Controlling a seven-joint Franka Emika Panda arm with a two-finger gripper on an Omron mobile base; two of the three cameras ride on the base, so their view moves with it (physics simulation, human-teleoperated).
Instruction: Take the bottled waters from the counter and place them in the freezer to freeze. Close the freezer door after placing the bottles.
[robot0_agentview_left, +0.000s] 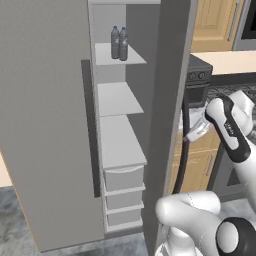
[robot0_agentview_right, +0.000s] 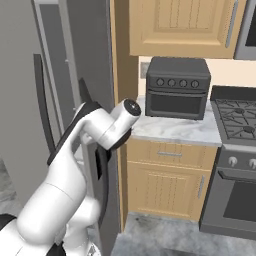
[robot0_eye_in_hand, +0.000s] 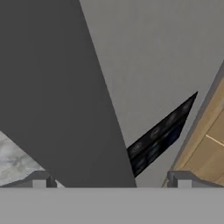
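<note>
Two bottled waters (robot0_agentview_left: 119, 43) stand upright side by side on an upper shelf inside the freezer (robot0_agentview_left: 117, 100). The freezer door (robot0_agentview_left: 45, 125) is swung wide open to the right, the closed left door's dark bar handle (robot0_agentview_left: 90, 130) facing me. My gripper (robot0_eye_in_hand: 111, 181) is open with the freezer door's dark handle between its fingertips (robot0_eye_in_hand: 41, 180). It faces the fridge's grey panels close up, well away from the bottles. My arm (robot0_agentview_left: 227, 127) bends in at the fridge's right side, between the fridge and the counter (robot0_agentview_right: 175, 127).
A black toaster oven (robot0_agentview_right: 177, 87) sits on the counter, and a stove (robot0_agentview_right: 237, 125) stands to its right. Wooden cabinets (robot0_agentview_right: 165, 185) lie under the counter and more hang above. The fridge's right door (robot0_agentview_left: 170, 100) is edge-on beside my arm. Drawers (robot0_agentview_left: 123, 192) fill the freezer's bottom.
</note>
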